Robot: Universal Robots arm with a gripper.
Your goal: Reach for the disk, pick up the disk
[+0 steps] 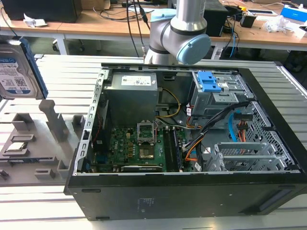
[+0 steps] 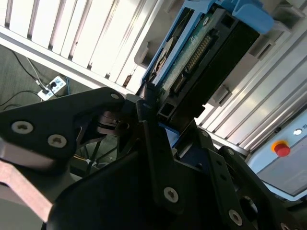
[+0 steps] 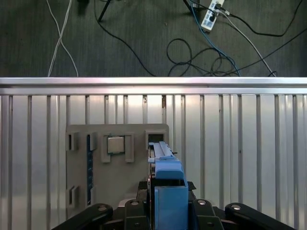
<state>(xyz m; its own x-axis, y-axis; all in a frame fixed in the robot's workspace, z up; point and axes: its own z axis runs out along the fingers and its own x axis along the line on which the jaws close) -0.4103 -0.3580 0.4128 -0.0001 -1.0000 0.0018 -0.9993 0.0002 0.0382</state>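
The disk point(image 1: 17, 72) hangs upright in the air at the exterior view's far left, above the grey fixture; its white-and-blue label and blue rail face the camera. In the first wrist view the disk point(image 3: 169, 184) is seen edge-on, its blue rail standing between the black fingers of my gripper point(image 3: 168, 194). In the second wrist view the disk point(image 2: 206, 52) shows its connector edge and blue frame. There my gripper point(image 2: 160, 112) is shut on it, and a black finger point(image 2: 146, 103) presses against its side.
An open computer case point(image 1: 268, 158) takes up the middle of the slatted metal table point(image 1: 62, 76). The grey fixture point(image 1: 45, 139) with a small silver chip point(image 3: 115, 144) lies under the disk. The arm's elbow point(image 1: 180, 33) stands behind the case. Cables and a power strip point(image 3: 210, 17) lie on the floor.
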